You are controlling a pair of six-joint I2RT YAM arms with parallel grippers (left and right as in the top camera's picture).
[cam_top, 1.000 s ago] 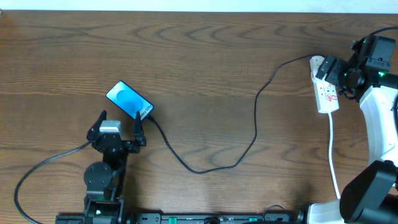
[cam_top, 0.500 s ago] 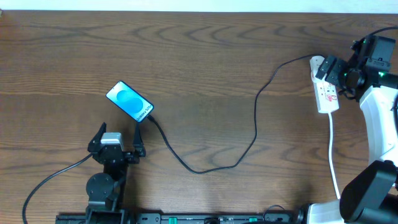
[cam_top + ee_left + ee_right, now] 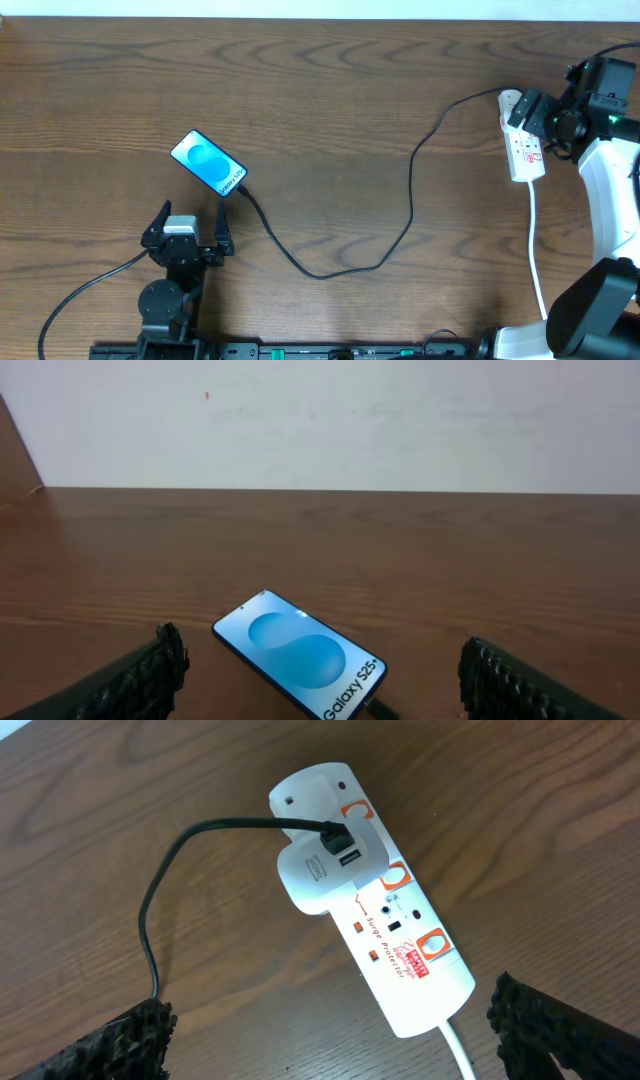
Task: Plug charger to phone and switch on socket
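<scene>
The phone (image 3: 208, 164) lies flat on the wooden table with its blue screen lit, seen close up as the phone (image 3: 300, 655) in the left wrist view. The charger (image 3: 340, 268), a thin black cable, has its plug tip (image 3: 374, 708) at the phone's lower end. It loops across the table to a white adapter (image 3: 328, 868) on the socket (image 3: 524, 150). My left gripper (image 3: 190, 225) is open just short of the phone, touching nothing. My right gripper (image 3: 335, 1025) hangs open over the socket (image 3: 400, 945), its fingers either side of the rounded end.
The socket's white cord (image 3: 538, 255) runs toward the near edge beside the right arm's white body (image 3: 610, 200). A thicker black robot cable (image 3: 60, 285) curls at the near left. A pale wall (image 3: 320, 420) stands behind the table's far edge.
My left gripper has drawn back from the phone's plug end toward the near edge, staying open. The phone, charger and right arm have not moved.
</scene>
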